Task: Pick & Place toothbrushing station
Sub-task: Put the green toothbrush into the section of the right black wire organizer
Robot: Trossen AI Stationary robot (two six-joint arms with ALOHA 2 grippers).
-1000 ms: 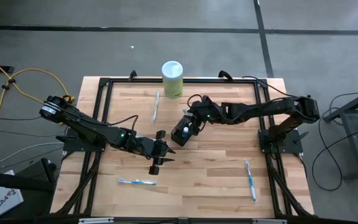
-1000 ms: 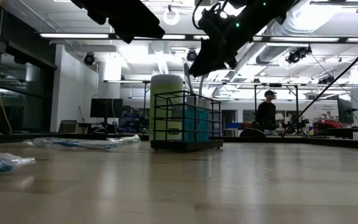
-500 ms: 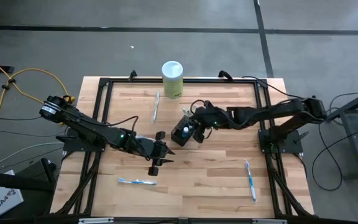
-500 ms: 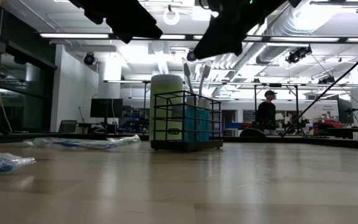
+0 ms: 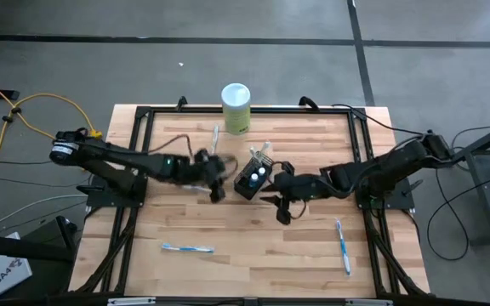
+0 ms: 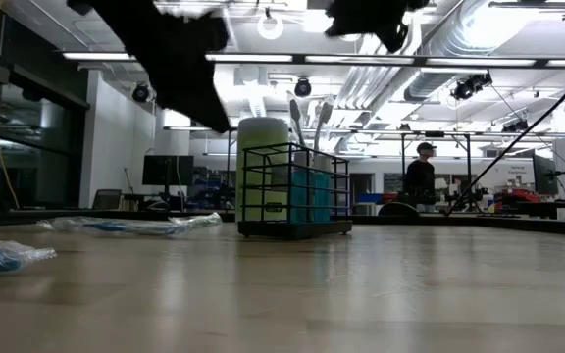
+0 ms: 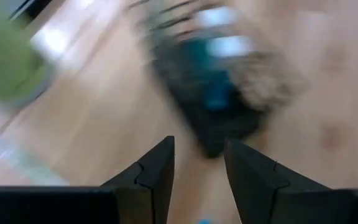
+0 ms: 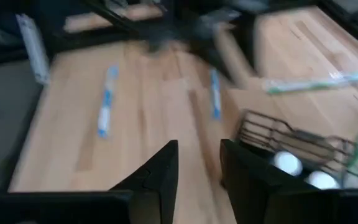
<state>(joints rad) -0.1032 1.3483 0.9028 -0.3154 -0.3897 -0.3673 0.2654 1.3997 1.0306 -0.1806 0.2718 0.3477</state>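
Note:
The toothbrushing station, a black wire-mesh holder (image 5: 253, 178), stands on its base at the table's middle. It holds two teal white-capped tubes (image 5: 257, 174) and upright toothbrushes (image 6: 297, 120). My left gripper (image 5: 219, 189) hangs open just left of the holder, which shows blurred ahead of its fingers (image 7: 216, 93). My right gripper (image 5: 281, 210) hangs open just right of the holder and nearer the table's near edge, with the holder (image 8: 291, 149) off to one side. Nothing is between either pair of fingers.
A pale green canister with a white lid (image 5: 236, 107) stands at the far edge. Wrapped toothbrushes lie loose on the table: one far left of the holder (image 5: 213, 144), one near left (image 5: 187, 248), one near right (image 5: 342, 245). A person (image 6: 421, 176) stands in the room behind.
My left gripper has swung from the table's middle toward the far edge, up beside the holder's left, turning as it went. My right gripper has drawn back from above the holder toward the near edge and risen. The holder has stayed put.

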